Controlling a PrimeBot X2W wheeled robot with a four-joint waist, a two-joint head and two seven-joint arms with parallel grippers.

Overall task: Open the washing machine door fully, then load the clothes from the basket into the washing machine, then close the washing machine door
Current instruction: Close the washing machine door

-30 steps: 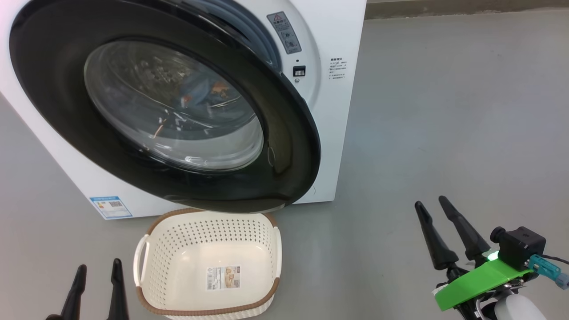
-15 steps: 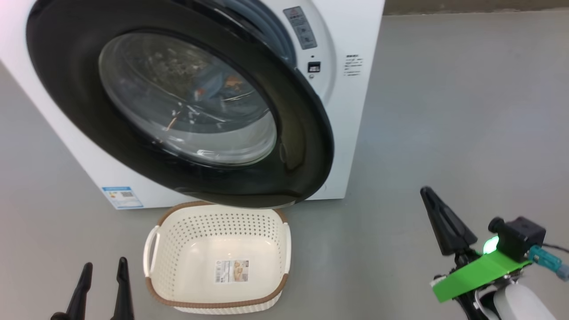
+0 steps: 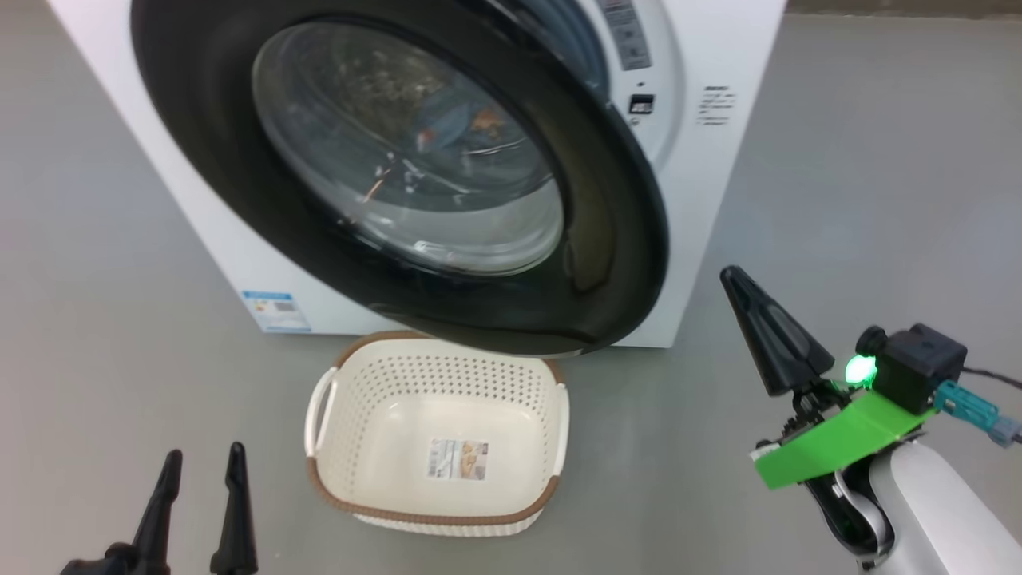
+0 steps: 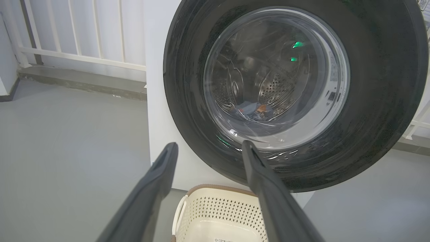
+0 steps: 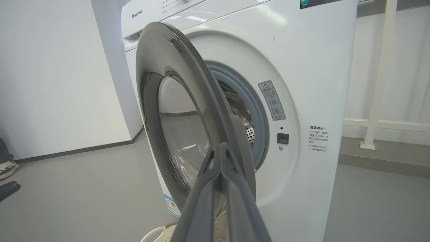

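Note:
The washing machine (image 3: 718, 200) stands ahead with its door (image 3: 607, 200) part-way open, the black rim hanging over the basket. Through the glass the clothes (image 3: 455, 128) lie in the steel drum, a blue and orange bundle (image 4: 252, 109). The basket (image 3: 431, 375) sits on the floor below the door, holding nothing but its label. My left gripper (image 3: 204, 457) is open, low and left of the basket. My right gripper (image 3: 733, 279) is shut on nothing, right of the door's free edge. In the right wrist view its closed tips (image 5: 220, 146) line up with the door's edge (image 5: 188, 67); contact is unclear.
Grey floor spreads all round the machine. A white railing (image 4: 77, 30) runs behind on the left, and a white post (image 5: 379, 84) stands right of the machine. A person's shoe (image 5: 6, 168) shows at the far left edge.
The head camera has moved, sliding the whole scene to the right. My right gripper's fingers have gone from apart to together, and it has risen towards the door's edge.

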